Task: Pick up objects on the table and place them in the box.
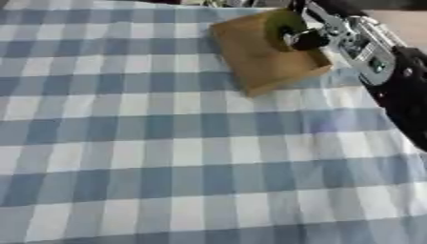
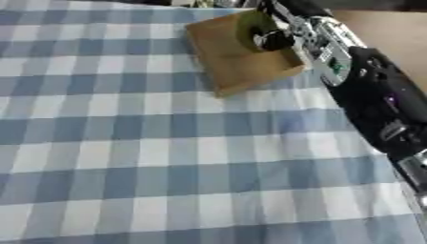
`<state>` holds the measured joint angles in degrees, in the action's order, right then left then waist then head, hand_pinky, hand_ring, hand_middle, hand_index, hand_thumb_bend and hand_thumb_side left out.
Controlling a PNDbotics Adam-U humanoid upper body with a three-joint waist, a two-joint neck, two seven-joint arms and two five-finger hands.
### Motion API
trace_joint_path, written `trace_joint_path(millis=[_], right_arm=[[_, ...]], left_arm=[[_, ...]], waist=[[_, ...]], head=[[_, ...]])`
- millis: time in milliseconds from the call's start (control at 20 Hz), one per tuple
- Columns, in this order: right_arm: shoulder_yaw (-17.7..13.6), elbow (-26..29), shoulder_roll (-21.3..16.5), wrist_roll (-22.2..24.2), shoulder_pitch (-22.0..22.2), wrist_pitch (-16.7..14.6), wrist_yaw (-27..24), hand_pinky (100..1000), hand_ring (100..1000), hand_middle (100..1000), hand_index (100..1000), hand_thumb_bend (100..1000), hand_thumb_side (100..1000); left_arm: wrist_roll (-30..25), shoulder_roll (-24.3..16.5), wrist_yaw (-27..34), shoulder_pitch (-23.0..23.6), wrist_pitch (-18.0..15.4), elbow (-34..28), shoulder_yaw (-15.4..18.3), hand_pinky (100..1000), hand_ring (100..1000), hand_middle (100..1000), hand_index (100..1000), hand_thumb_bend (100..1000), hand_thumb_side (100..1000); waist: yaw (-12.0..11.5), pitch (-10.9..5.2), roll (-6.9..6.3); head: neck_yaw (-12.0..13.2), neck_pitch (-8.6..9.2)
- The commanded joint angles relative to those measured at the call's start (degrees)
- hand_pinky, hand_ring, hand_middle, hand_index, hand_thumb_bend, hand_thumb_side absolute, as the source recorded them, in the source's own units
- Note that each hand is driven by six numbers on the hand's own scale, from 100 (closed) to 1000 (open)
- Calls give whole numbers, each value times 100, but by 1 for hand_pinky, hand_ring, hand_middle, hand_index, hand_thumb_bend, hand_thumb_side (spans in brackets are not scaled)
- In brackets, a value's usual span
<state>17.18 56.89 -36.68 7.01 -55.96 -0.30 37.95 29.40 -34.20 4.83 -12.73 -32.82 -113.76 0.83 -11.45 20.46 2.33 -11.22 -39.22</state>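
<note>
A brown box (image 1: 250, 59) sits near the far right of the checked table. My right hand (image 1: 310, 34) hangs over the box, its dark fingers curled round an olive-green rounded object (image 1: 279, 26) that is above the box's inside. The right arm (image 2: 367, 90) runs in from the right edge, black with a silver wrist. My left hand shows in neither view.
The blue and white checked cloth (image 1: 167, 157) covers most of the table. A bare tan surface (image 2: 392, 33) lies past the cloth's right edge. Some dark shapes show along the far edge.
</note>
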Motion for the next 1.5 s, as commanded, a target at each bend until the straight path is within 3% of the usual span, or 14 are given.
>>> trace_joint_path(millis=[50,250,650,950,1400,1450,1500], right_arm=[[-74,4,-93,3,-115,-73,105,827,1000,577,764,100,217],[-44,109,-121,222,-100,-180,196,884,1000,753,871,100,222],[-78,363,-217,750,-102,-367,527,950,1000,823,941,100,199],[-147,667,-301,836,-160,-351,586,956,1000,839,954,100,176],[-301,1592,-616,856,-144,-120,51,945,1000,812,946,100,138],[-336,1760,-678,837,-112,-65,-33,940,1000,813,943,100,474],[-378,1983,-760,808,-72,-10,-125,931,1000,800,936,100,116]], left_arm=[[29,-135,14,-59,-23,-83,64,577,599,613,752,167,460],[28,-137,14,-54,-22,-83,65,577,599,613,752,167,459],[28,-146,15,-49,-24,-83,68,578,600,613,752,170,456],[31,-156,14,-39,-29,-83,72,578,600,613,752,171,454],[43,-174,8,-26,-36,-83,79,579,601,613,752,177,447],[46,-176,6,-26,-39,-83,82,579,601,613,752,177,447],[50,-179,3,-21,-41,-83,87,579,601,613,752,178,446]], waist=[[-3,-113,-29],[3,-117,-30],[19,-137,-33],[44,-157,-42],[65,-197,-34],[64,-200,-32],[64,-201,-31]], head=[[-17,46],[-16,39],[-11,57],[1,37],[20,25],[22,30],[29,33]])
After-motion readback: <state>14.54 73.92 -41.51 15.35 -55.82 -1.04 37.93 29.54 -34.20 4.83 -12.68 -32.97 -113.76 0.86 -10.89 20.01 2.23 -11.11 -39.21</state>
